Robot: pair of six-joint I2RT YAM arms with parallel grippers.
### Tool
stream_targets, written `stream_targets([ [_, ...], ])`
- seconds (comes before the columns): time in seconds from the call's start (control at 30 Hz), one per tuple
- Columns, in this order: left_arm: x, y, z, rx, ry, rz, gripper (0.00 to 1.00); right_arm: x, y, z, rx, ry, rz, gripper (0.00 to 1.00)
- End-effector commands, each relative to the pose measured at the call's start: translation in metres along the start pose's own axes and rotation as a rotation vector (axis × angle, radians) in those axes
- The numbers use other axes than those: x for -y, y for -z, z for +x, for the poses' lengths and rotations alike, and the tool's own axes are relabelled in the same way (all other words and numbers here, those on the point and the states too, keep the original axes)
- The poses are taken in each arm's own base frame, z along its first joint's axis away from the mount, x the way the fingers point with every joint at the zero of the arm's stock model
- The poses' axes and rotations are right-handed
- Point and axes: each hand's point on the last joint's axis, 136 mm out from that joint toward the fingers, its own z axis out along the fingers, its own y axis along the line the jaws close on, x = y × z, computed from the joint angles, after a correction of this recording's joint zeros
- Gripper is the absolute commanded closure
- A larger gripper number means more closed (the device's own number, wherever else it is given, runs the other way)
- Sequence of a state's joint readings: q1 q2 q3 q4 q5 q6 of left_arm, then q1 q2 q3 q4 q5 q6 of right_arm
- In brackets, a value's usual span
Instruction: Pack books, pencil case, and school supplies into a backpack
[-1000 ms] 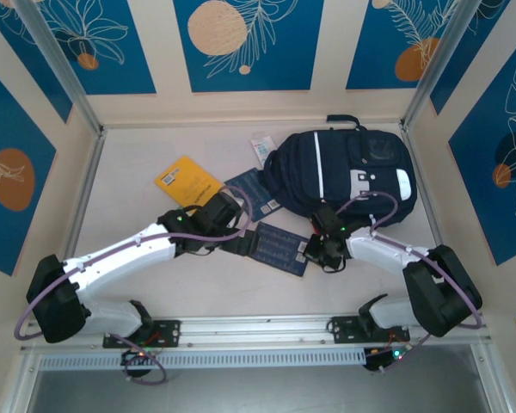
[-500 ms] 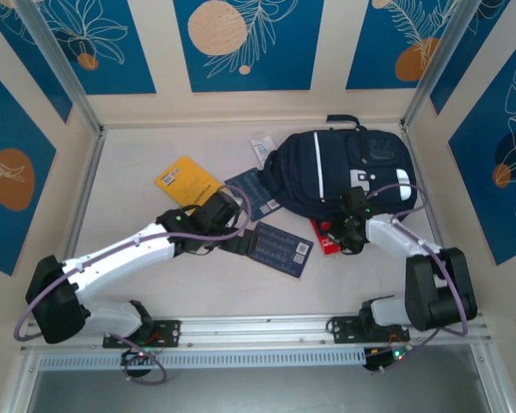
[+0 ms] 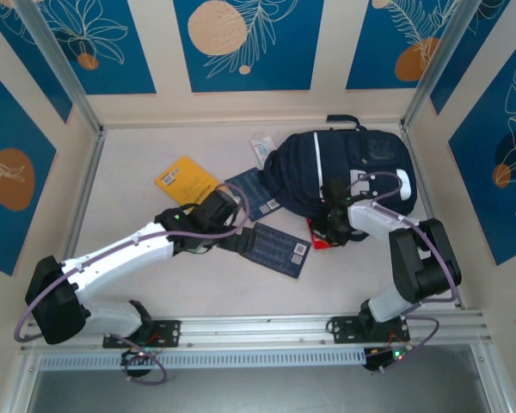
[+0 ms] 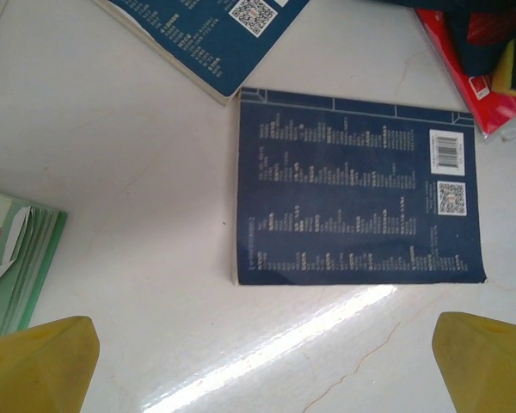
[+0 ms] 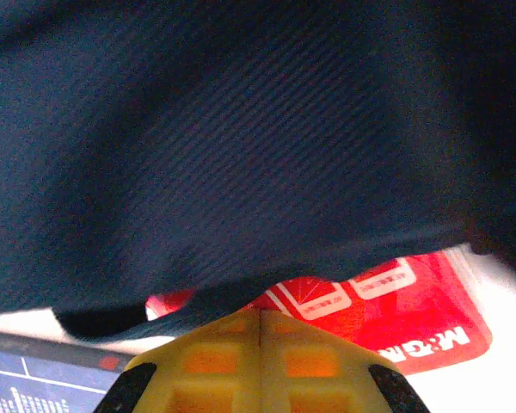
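Right gripper (image 5: 260, 344) clenched shut, nothing visible between the pads, nosed against the backpack (image 3: 344, 172) hem right of centre, likely to lift it off the red packet (image 5: 396, 301); left gripper (image 4: 262, 366) spread wide, empty, above the navy book (image 4: 357, 185).

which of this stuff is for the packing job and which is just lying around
For the job: backpack, yellow-orange book, near navy book, far navy book, red packet, pale blue-white packet, pale green packet.

Not for packing: metal rail along the near edge, patterned wall panels.
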State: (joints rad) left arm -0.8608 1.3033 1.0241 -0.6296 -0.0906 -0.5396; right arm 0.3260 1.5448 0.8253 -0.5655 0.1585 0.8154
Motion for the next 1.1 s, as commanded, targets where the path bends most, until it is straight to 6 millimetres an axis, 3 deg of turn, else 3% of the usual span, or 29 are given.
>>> stream_targets([
  [0.0,0.0,0.009,-0.009,0.018,-0.009,0.008,0.0,0.003,-0.01,0.035,-0.111,0.028,0.069,0.96],
  [0.3,-0.001,0.009,-0.01,0.008,0.006,0.007,0.0,-0.01,-0.021,0.087,-0.211,0.082,0.055,0.96],
  [0.43,0.003,0.004,-0.013,0.0,0.018,0.02,0.0,-0.04,-0.026,0.124,-0.275,0.13,-0.032,0.96],
  [0.57,0.012,-0.007,-0.017,-0.018,0.035,0.043,0.0,-0.075,-0.019,0.146,-0.298,0.206,-0.122,0.96],
  [0.63,0.016,-0.013,-0.021,-0.026,0.044,0.049,0.0,-0.085,-0.011,0.147,-0.287,0.224,-0.155,0.94],
  [0.73,0.023,-0.023,-0.026,-0.034,0.058,0.058,0.0,-0.079,0.005,0.13,-0.217,0.202,-0.179,0.9],
  [0.87,0.031,-0.04,-0.029,-0.039,0.091,0.085,0.04,-0.083,0.036,0.113,-0.164,0.192,-0.433,0.79],
  [0.97,0.036,-0.062,-0.02,-0.081,0.097,0.105,0.13,-0.082,0.054,0.1,-0.144,0.197,-0.605,0.73],
  [1.07,0.038,-0.08,-0.01,-0.121,0.111,0.124,0.31,-0.071,0.053,0.086,-0.148,0.17,-0.621,0.72],
])
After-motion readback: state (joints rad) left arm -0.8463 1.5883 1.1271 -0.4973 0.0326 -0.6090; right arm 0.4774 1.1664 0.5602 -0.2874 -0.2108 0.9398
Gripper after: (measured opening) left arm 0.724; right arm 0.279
